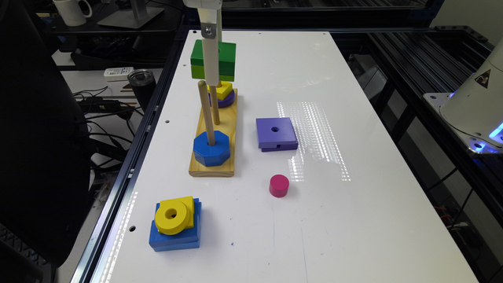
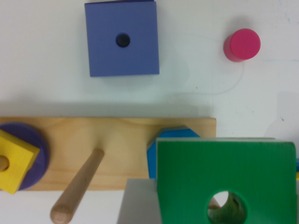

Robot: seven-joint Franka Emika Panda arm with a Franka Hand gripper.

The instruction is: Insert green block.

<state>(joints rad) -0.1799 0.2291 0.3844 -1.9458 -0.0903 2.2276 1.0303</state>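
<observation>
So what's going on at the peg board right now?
The Panda arm's gripper holds the green block in the air above the wooden peg board. It is not yet on a peg. In the wrist view a peg tip shows through the block's centre hole. The blue octagon sits on the near peg, a yellow square on a purple disc on the far one, and the middle peg is bare.

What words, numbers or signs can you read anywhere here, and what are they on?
No words or numbers can be read.
Warning sign, a black triangle with an orange mark: on the white robot base; no letters legible.
Label on the white remote off the table: too small and blurred to read.
The toy blocks and wooden board: no writing.
</observation>
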